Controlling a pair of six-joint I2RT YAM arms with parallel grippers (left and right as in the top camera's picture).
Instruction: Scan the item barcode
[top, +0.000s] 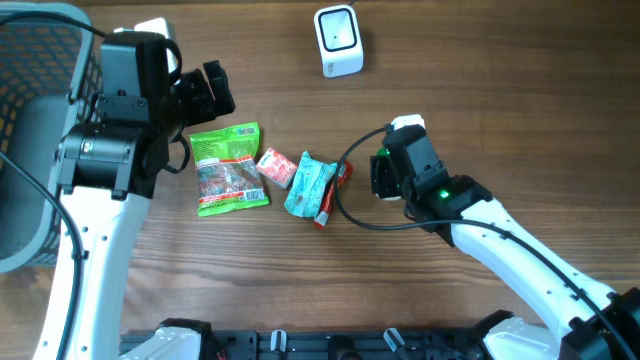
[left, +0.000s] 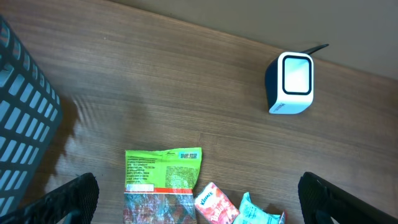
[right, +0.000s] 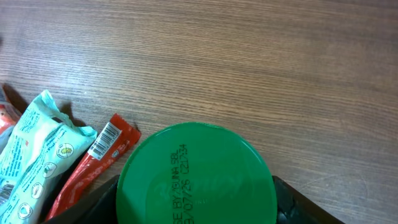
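My right gripper (right: 194, 210) is shut on a round container with a green lid (right: 196, 168). The lid fills the space between the jaws and bears a printed date code. In the overhead view the right gripper (top: 383, 172) sits just right of the item pile, low over the table. The white barcode scanner (top: 338, 40) stands at the back of the table, its window (left: 296, 74) facing up. My left gripper (left: 199, 208) is open with nothing in it, above the green snack packet (left: 163, 180).
A pile lies mid-table: the green snack packet (top: 228, 168), a pink tissue pack (top: 276, 167), a teal packet (top: 308, 185) and a red stick (right: 93, 162) with a barcode label. A grey mesh basket (top: 30, 130) stands at the left edge.
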